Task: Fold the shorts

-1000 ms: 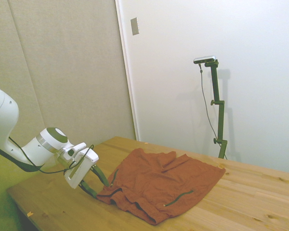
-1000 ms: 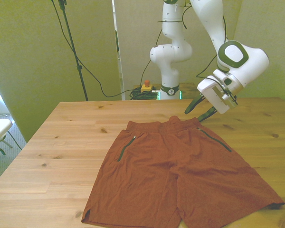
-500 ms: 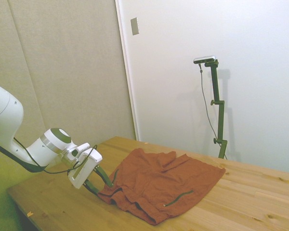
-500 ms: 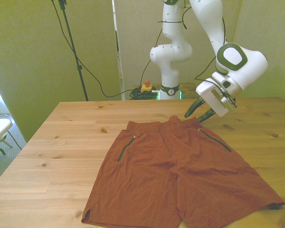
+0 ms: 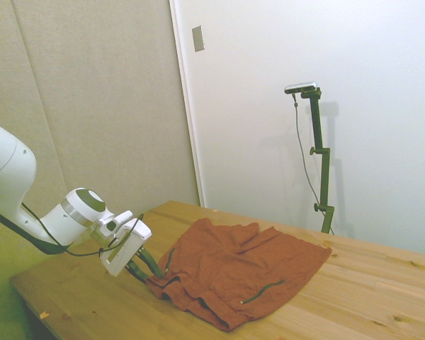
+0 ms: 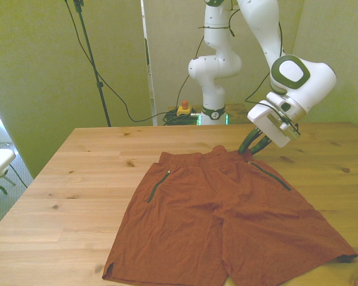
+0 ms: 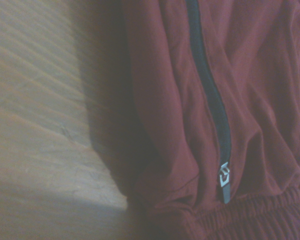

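- Wooden table [image 6: 77,179] carries the shorts [image 6: 227,214], spread flat with the waistband toward the far edge in our front view.
- We see the gripper [image 6: 252,147] at the waistband corner on the front view's right, its fingers drawn close on the fabric edge.
- Our side view shows the shorts [image 5: 234,273] rumpled beside the gripper [image 5: 143,268].
- The wrist view shows us a dark zipper [image 7: 210,100] with its metal pull [image 7: 224,180].
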### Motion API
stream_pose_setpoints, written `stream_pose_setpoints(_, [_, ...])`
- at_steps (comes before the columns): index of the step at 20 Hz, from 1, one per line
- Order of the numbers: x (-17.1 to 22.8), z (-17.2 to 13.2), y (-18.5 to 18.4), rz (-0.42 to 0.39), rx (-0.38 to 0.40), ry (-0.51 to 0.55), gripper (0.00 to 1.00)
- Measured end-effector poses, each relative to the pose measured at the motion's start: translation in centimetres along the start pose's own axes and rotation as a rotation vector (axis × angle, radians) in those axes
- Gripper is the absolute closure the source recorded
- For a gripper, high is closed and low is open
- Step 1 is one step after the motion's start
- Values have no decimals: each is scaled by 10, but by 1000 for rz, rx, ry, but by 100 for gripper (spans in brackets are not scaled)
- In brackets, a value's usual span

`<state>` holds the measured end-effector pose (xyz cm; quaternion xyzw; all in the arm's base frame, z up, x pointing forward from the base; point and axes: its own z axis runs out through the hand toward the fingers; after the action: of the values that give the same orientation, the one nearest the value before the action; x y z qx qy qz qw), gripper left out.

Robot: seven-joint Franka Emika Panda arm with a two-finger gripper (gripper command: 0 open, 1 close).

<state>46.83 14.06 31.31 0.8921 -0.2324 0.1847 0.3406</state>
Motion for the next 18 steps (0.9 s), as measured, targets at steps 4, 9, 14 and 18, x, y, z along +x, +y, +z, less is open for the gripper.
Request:
stream_pose_setpoints(4, [1,-2,-2,2,26,2,100])
stream_pose_setpoints(9, [5,-3,-1,13,49,5,100])
stream_pose_setpoints(14, [18,-10,11,52,79,18,100])
stream_pose_setpoints(18, [24,-16,27,88,91,26,100])
